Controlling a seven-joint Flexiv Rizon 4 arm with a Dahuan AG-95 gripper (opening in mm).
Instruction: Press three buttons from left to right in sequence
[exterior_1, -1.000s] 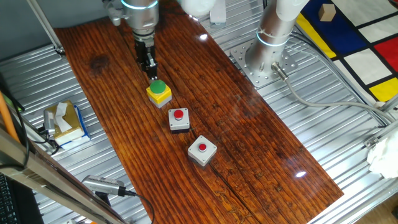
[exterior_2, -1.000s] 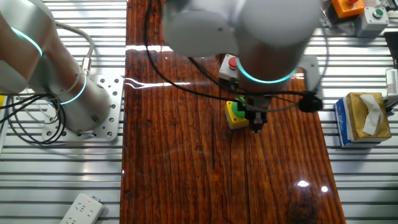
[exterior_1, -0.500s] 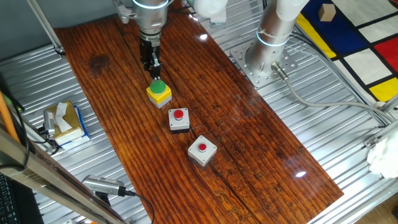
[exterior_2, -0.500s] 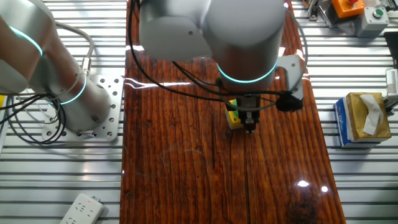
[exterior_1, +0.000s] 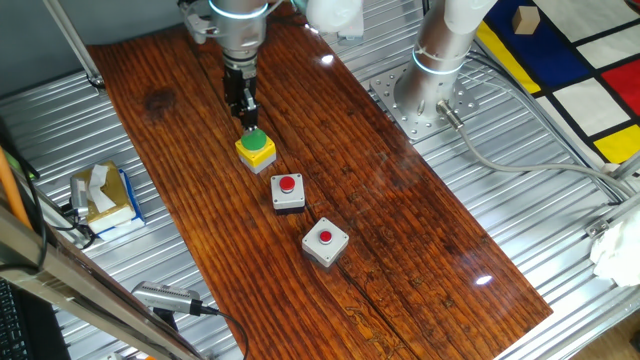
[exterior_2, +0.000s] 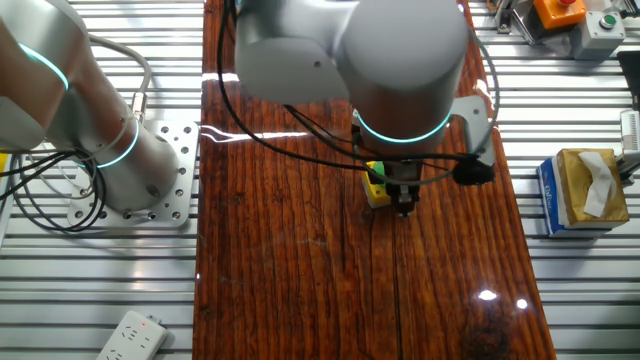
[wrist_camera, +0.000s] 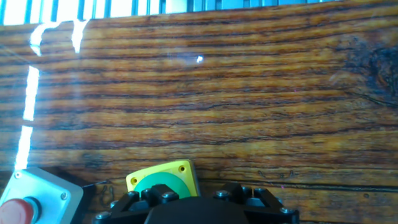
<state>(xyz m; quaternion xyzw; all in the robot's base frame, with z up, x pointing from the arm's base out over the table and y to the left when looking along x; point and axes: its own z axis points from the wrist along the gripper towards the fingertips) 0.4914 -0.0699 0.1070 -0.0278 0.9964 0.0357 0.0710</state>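
The gripper (exterior_1: 246, 120) hangs just above the green button of the yellow box (exterior_1: 256, 150), which sits on the wooden surface (exterior_1: 400, 200) at one end of a diagonal row. Next in the row is the white box with a black base (exterior_1: 288, 192), then the grey box (exterior_1: 325, 242), both red-buttoned. Whether the fingertips are spread or pressed together cannot be told.

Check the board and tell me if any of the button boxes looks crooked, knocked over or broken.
Nothing stands out. The yellow box, the middle box and the grey box all sit flat on the wooden board in a diagonal row, each turned a little differently, with no damage visible. The gripper is at the green button.
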